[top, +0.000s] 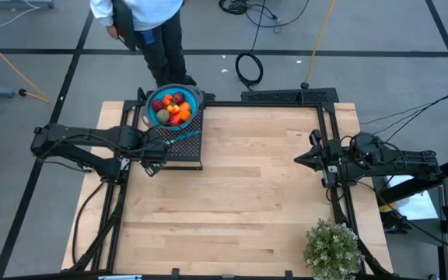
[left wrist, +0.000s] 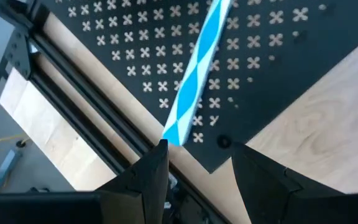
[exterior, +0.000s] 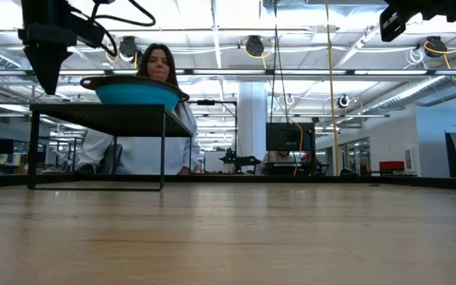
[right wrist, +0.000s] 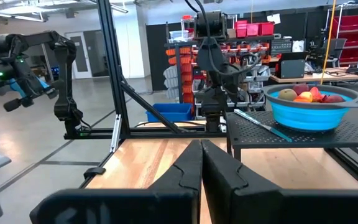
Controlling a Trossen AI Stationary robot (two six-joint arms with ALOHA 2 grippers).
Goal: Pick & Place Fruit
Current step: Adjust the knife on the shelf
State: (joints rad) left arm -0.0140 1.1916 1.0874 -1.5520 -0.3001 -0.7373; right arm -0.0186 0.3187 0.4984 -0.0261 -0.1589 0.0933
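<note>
Currently fruit [top: 173,107] piled in blue bowl [top: 153,115] on black perforated stand [top: 185,152], table's far-left corner. Left claw [left wrist: 194,163] open, empty, at stand's edge by blue-striped utensil [left wrist: 194,81], bowl just beyond; nearer arm. Right claw [right wrist: 201,163] closed, empty, well apart.

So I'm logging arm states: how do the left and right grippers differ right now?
The left gripper is open over the black perforated stand by the blue utensil; the right gripper is shut, away from the stand at the table's right edge. Both hold nothing.
</note>
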